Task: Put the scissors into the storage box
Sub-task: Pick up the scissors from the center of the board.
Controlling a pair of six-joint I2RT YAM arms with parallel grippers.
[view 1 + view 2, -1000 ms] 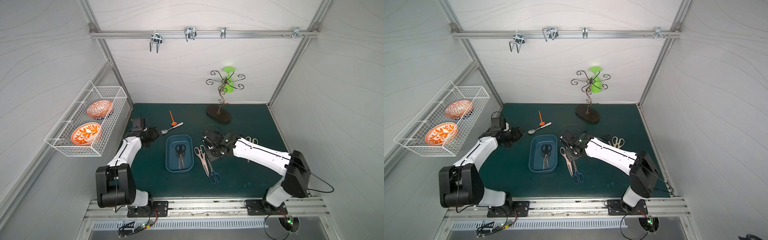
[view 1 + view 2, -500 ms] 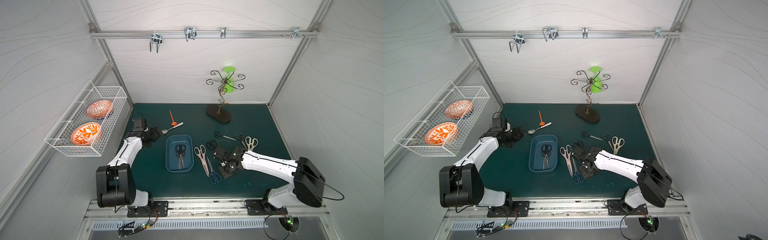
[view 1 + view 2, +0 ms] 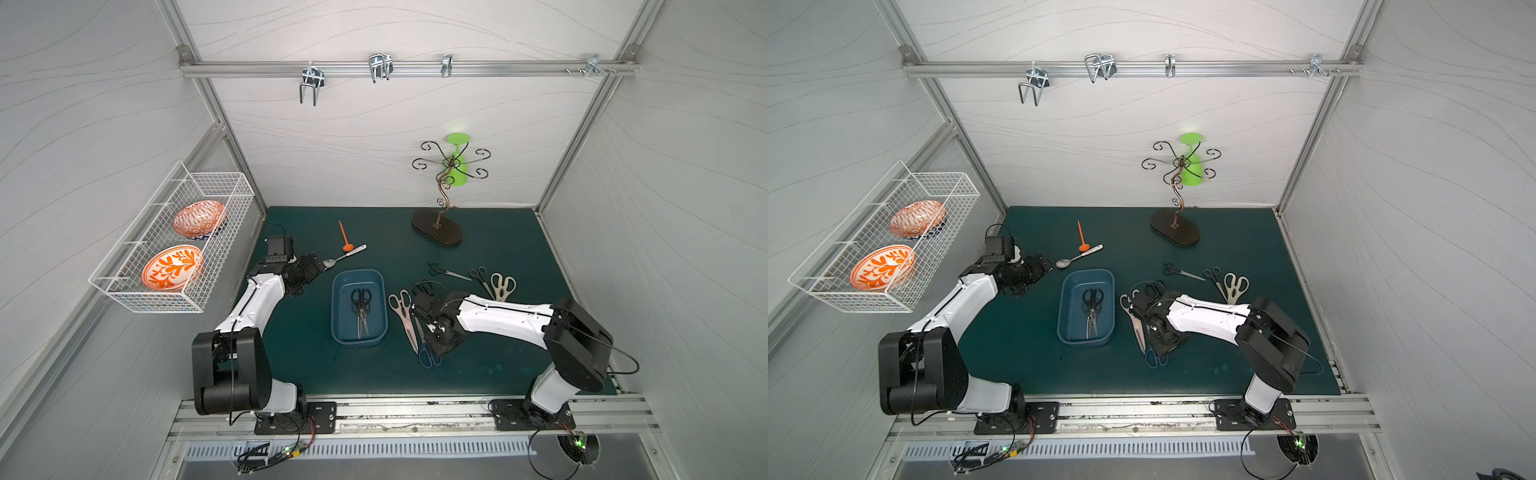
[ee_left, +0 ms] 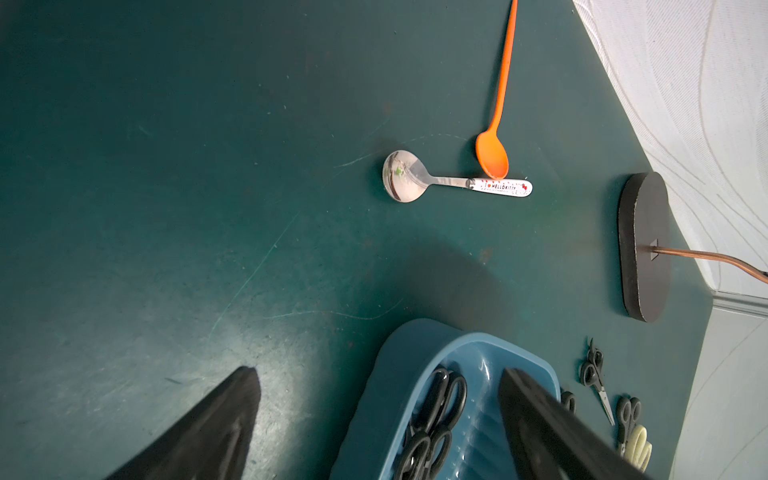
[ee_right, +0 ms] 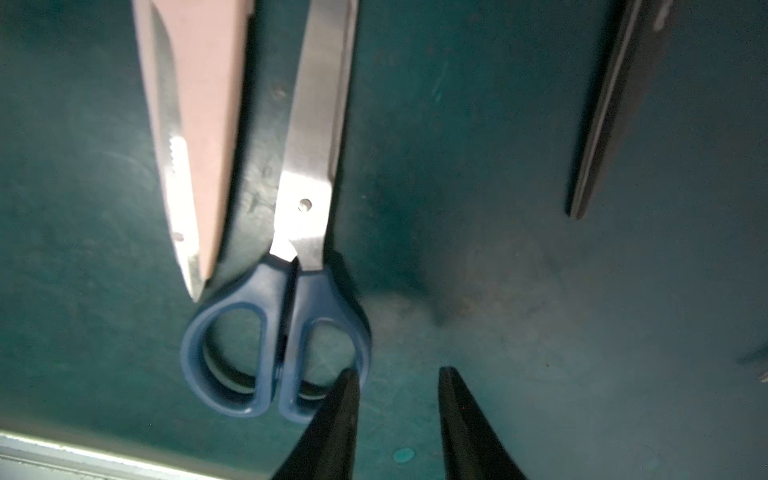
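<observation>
Already, black-handled steel scissors (image 3: pixel 361 311) lie in the rounded plastic storage box (image 3: pixel 343 328)

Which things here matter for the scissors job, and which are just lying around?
Job: box, black scissors inside it, pink scissors, blue scissors, cream scissors, thin black pair, short black pair.

Lying about: steel spoon, orange spoon, basket with bowls, stand, green glass.
</observation>
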